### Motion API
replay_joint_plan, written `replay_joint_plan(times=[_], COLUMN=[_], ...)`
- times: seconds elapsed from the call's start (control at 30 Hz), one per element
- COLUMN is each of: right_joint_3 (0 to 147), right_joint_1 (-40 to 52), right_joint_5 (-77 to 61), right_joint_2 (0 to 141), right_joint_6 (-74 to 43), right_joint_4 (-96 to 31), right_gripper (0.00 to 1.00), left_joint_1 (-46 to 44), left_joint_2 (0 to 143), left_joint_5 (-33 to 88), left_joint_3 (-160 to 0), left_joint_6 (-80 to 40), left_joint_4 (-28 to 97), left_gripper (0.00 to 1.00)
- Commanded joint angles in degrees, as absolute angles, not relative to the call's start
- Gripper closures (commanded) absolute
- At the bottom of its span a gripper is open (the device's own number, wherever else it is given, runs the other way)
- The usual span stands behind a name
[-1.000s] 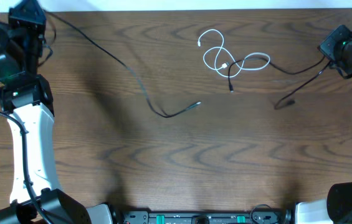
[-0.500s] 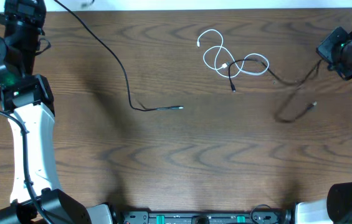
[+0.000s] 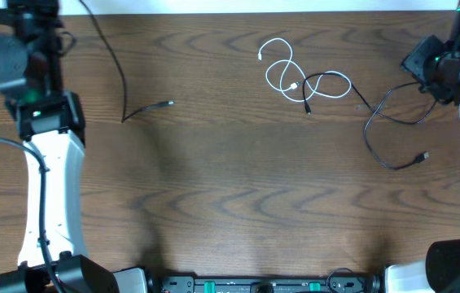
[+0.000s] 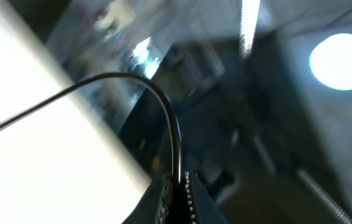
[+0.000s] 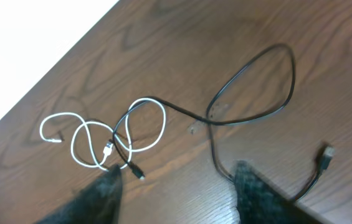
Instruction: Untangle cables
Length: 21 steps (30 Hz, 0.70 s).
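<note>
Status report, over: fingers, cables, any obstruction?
Left fingers shut on long thin black cable. Right fingers open, empty. Short black cable crosses looped white cable. No obstruction.

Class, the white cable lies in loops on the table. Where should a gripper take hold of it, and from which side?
Grip the white cable at its free curled end, the loop farthest left, coming straight down from above. That loop lies flat and clear of the other cords, while its right-hand loops are crossed by the short black cable.
</note>
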State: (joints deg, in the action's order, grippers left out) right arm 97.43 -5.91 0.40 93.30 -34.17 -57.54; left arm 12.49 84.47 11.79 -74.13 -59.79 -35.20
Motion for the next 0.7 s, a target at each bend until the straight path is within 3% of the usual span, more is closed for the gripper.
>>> replay_joint_plan(times=[0.0, 0.27, 0.67], right_joint_3=[97.69, 96.97, 87.42], right_joint_1=[-2.79, 7.11, 25.41], right_joint_5=[-0.62, -18.61, -24.86], right_joint_2=[93.01, 93.03, 93.45], right_joint_6=[-31.81, -8.86, -3.97], right_joint_4=[-56.71, -48.29, -25.74], right_gripper=[0.33, 0.01, 0.01], left_joint_1=[7.22, -2.13, -7.03], left_joint_2=[84.01, 84.23, 84.23], left_joint_5=[14.22, 13.56, 8.51], left_joint_3=[-75.50, -75.50, -75.50], left_joint_6=[-54.41, -54.46, -55.18], left_joint_4=[-27.14, -22.76, -20.27], left_gripper=[0.92, 0.93, 0.92])
